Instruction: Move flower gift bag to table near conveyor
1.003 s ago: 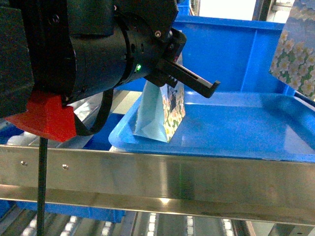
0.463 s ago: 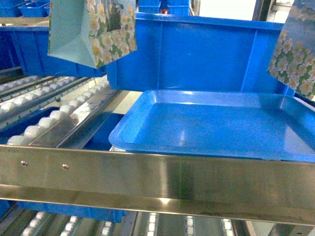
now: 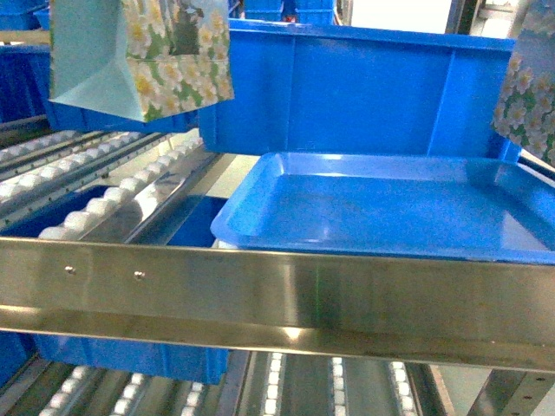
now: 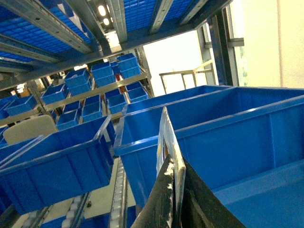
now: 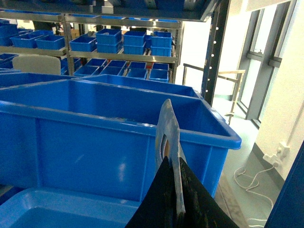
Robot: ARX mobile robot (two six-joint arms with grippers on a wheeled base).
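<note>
Hanging above the steel roller conveyor (image 3: 104, 195), the pale-blue flower-printed paper gift bag (image 3: 139, 61) looks light and crushable; its top edge suits pinching. The left gripper (image 4: 172, 190) and right gripper (image 5: 173, 185) each pinch one bag's rim.

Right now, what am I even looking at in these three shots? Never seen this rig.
A two-armed wheeled robot. The head camera looks forward over a steel rail at a blue tray and big blue bin, beside the conveyor with its white rollers. Two flowered gift bags hang in the air: the left bag and the right bag. The other two shots come from wrist cameras: each shows dark fingers pinching a bag's top edge, left, right. The tray looks empty. No white table is visible.
</note>
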